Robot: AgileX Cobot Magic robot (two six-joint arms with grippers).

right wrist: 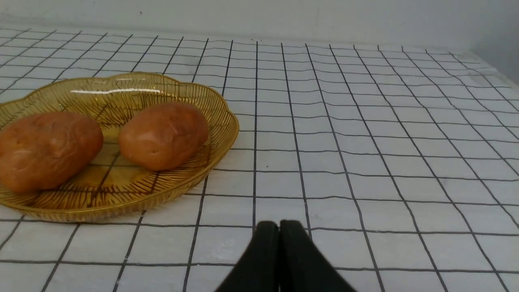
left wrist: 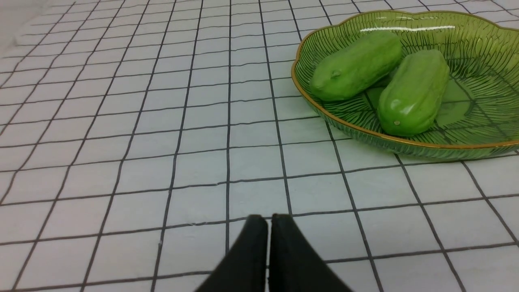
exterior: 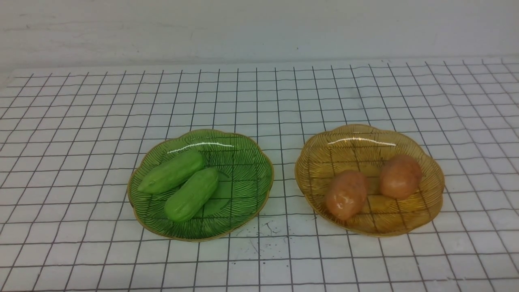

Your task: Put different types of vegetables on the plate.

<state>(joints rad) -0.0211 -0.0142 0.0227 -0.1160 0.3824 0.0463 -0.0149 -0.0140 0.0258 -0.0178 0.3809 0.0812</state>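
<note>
Two bright-green cucumber-shaped vegetables [exterior: 172, 172] [exterior: 192, 194] lie side by side in a green glass plate [exterior: 243, 178], also in the left wrist view as cucumbers [left wrist: 357, 66] [left wrist: 414, 92] in the plate [left wrist: 478, 81]. Two orange-brown potato-like vegetables [exterior: 346, 194] [exterior: 400, 176] sit in an amber glass plate [exterior: 357, 142]; the right wrist view shows them [right wrist: 46, 150] [right wrist: 164, 135] in that plate [right wrist: 219, 117]. My left gripper [left wrist: 269, 217] is shut and empty, near of the green plate. My right gripper [right wrist: 279, 224] is shut and empty, beside the amber plate. Neither arm shows in the front view.
A white cloth with a black grid [exterior: 259, 97] covers the table, with a pale wall [exterior: 259, 28] behind. Small dark scuff marks [exterior: 263, 231] lie between the plates near the front.
</note>
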